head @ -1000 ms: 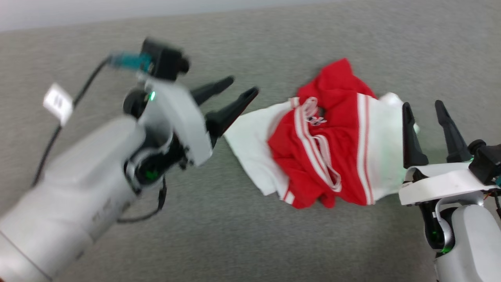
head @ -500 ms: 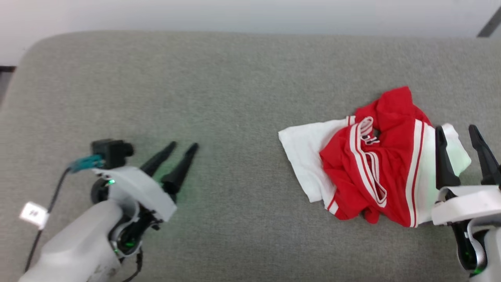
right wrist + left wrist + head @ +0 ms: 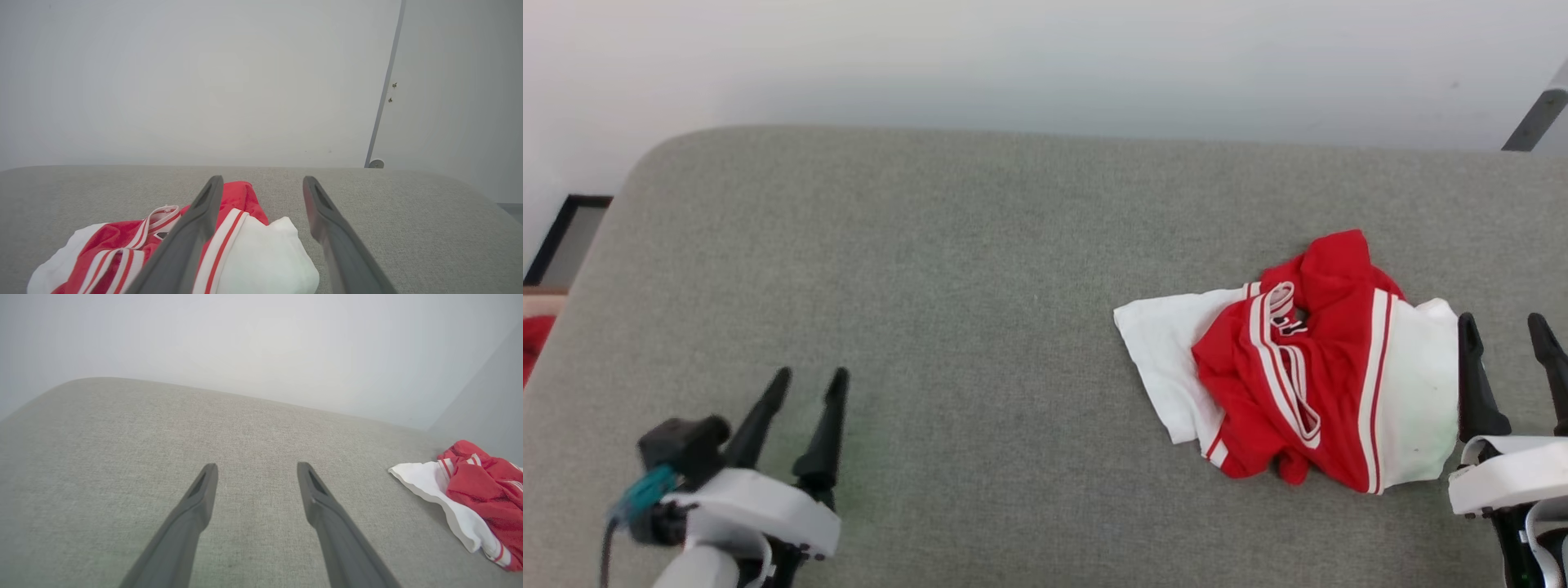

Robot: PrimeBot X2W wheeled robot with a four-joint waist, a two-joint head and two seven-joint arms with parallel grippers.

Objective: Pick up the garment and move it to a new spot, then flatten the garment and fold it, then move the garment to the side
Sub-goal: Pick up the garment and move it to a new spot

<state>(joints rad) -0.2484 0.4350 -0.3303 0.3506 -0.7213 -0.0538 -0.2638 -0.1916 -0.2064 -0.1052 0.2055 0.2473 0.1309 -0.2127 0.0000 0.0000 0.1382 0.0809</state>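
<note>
The left gripper (image 3: 809,377) hovers wide and empty over the bare grey surface (image 3: 972,286). The garment (image 3: 1290,384) lies crumpled toward the right, with the right gripper (image 3: 1503,322), wide and empty, just beside it. Judging by this, lifting, flattening, folding and setting aside all remain.

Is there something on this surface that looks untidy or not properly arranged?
Yes. The garment lies crumpled in a heap on the grey cushion, toward the robot's right, with one white sleeve sticking out. Nothing looks torn or spilled.
</note>
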